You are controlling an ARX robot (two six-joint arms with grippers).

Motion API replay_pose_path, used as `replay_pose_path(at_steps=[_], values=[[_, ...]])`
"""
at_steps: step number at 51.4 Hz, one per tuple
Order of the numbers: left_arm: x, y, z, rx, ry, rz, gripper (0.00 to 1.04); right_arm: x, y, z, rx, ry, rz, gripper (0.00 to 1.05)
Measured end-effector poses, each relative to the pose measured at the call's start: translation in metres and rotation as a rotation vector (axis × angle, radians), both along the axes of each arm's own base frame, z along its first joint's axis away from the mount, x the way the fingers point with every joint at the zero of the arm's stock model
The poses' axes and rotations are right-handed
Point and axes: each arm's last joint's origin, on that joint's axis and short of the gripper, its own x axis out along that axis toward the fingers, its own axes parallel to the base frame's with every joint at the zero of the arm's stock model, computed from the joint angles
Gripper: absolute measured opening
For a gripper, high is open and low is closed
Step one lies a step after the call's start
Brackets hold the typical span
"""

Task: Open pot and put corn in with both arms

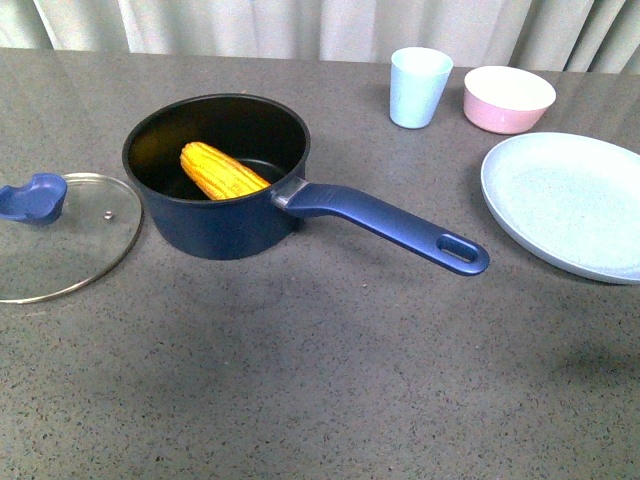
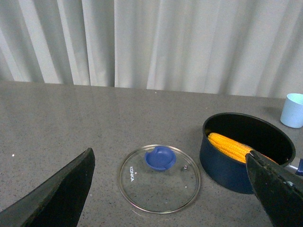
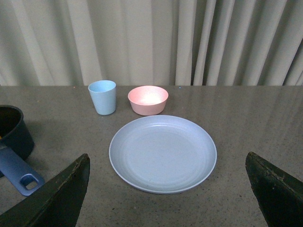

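The navy-blue pot [image 1: 215, 215] stands open on the grey table, handle [image 1: 390, 225] pointing right and toward me. The yellow corn [image 1: 222, 172] lies inside it, leaning on the wall; it also shows in the left wrist view [image 2: 232, 146]. The glass lid [image 1: 60, 240] with a blue knob [image 1: 32, 197] lies flat to the pot's left. Neither arm shows in the front view. My left gripper [image 2: 173, 198] is open and empty above the lid [image 2: 159, 178], with the pot [image 2: 227, 163] beside it. My right gripper [image 3: 168, 194] is open and empty over the plate; the pot's edge [image 3: 14, 135] shows there.
A pale blue plate [image 1: 570, 200] lies at the right, also in the right wrist view [image 3: 163, 153]. A pale blue cup [image 1: 419, 87] and a small pink bowl [image 1: 508, 99] stand behind it. Curtains hang past the table's far edge.
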Motion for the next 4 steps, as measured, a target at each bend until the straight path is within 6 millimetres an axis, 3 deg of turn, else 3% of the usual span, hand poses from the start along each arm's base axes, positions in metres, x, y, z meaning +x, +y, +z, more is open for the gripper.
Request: replay_pose_path(at_steps=[4], values=[[0.0000, 0.0000, 0.0000, 0.000, 0.000, 0.000, 0.96, 0.0000, 0.0000, 0.0000, 0.000, 0.000, 0.000, 0.96]])
